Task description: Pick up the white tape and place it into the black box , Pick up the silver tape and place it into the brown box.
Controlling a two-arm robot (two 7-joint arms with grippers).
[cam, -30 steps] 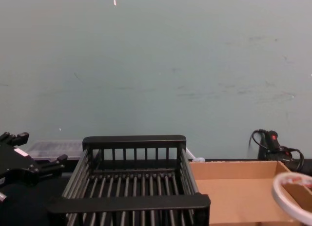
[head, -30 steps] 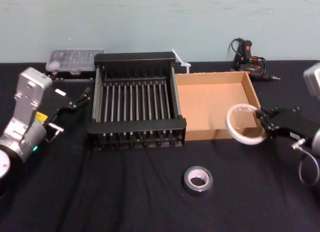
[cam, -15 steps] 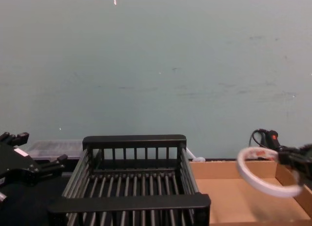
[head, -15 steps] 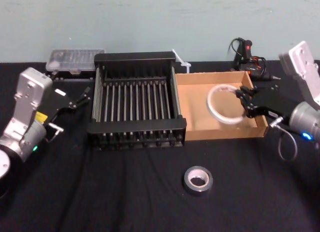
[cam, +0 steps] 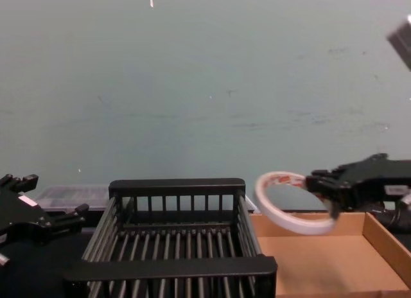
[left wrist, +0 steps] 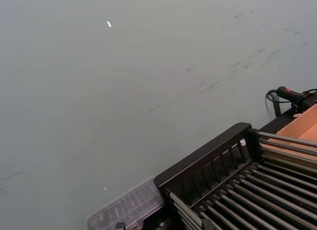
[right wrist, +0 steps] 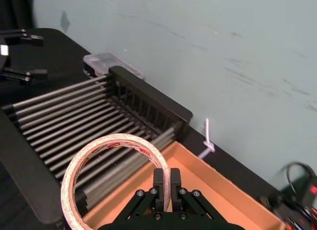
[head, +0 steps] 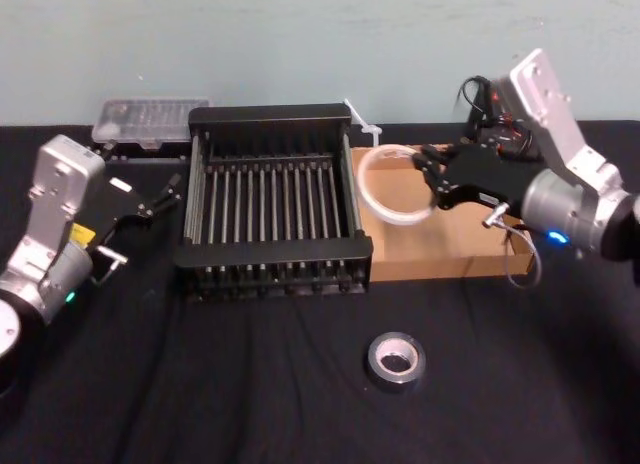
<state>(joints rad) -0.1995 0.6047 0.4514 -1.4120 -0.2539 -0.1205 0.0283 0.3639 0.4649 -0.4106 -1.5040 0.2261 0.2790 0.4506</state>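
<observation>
Carried leftward, white tape [right wrist: 117,139] hangs over the brown box [head: 440,262], clamped in right jaws.

We see a bench [head: 250,404] draped in black cloth. Mid-bench sits a black open-topped crate with slatted sides and floor [head: 275,252]. A shallow brown cardboard tray [head: 430,263] sits on the bench, flush against the crate's right side. Nearer us, well apart from both, a dark grey-silver tape roll with a lighter core [head: 396,359] lies flat, roughly in front of where crate meets tray. Along the back edge by the wall we have a clear plastic lidded case [head: 150,119] behind the crate's left corner and a white cable tie [head: 362,125] behind its right corner. A black corded device with a red spot [head: 484,100] is behind the tray's right corner.
</observation>
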